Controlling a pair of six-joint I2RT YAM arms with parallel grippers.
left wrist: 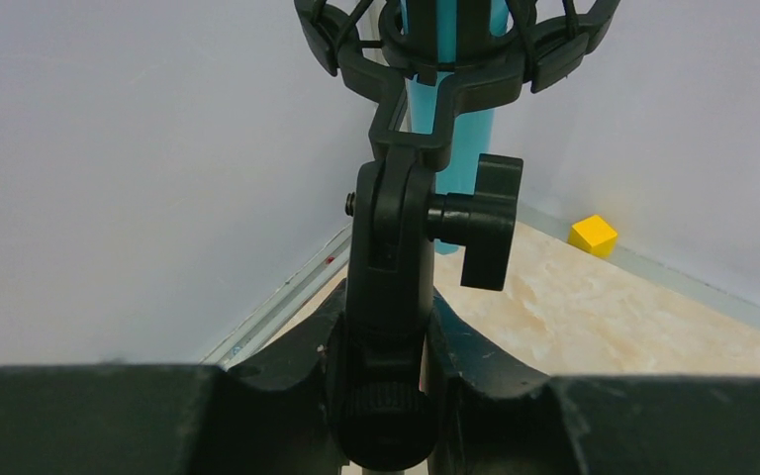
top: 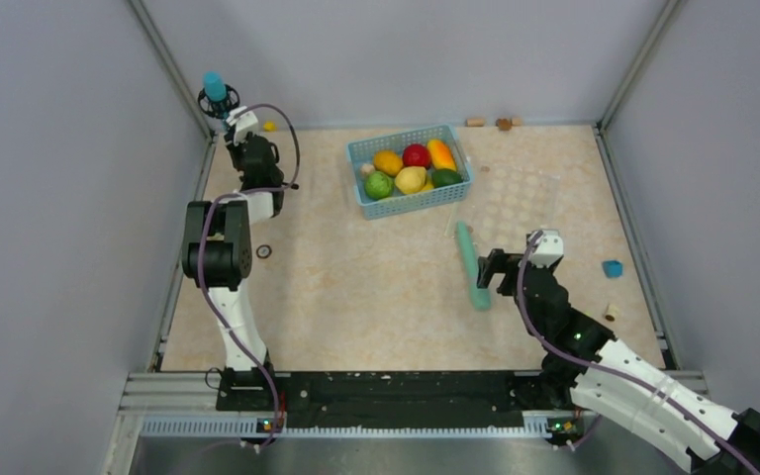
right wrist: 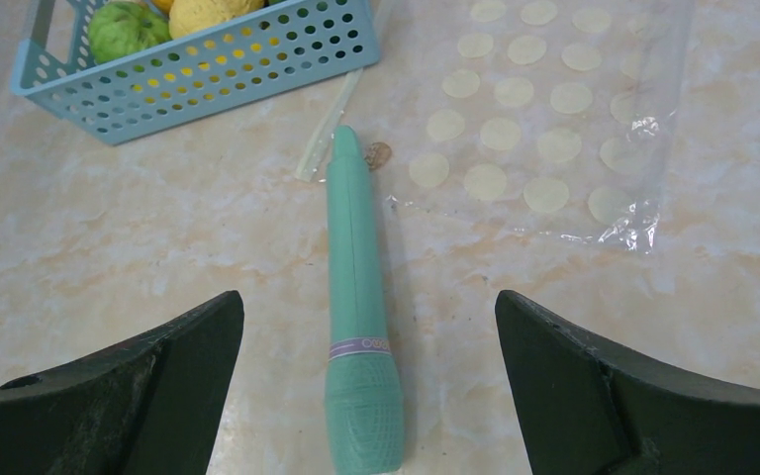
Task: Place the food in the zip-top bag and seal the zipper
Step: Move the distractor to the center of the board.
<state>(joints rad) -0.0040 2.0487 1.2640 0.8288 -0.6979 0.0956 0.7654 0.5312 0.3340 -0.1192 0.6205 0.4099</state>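
The food, several glossy toy fruits and vegetables (top: 411,179), lies in a light-blue mesh basket (top: 413,205) at the back middle; its near corner shows in the right wrist view (right wrist: 237,74). The zip-top bag (top: 520,193), clear with pale dots, lies flat to the right of the basket and also shows in the right wrist view (right wrist: 554,119). A thin clear strip (right wrist: 322,139) lies along its left edge. My right gripper (top: 490,267) is open and empty, its jaws wide apart on either side of a long teal stick (right wrist: 361,297). My left gripper (top: 236,117) is shut on a black clamp stand (left wrist: 388,257) in the back left corner.
The black stand holds a blue tube (top: 215,85). A yellow block (left wrist: 593,235) lies by the back wall and a blue block (top: 612,268) at the right. Small cork pieces (top: 504,124) lie at the back, and a dark ring (top: 263,251) at the left. Walls close three sides.
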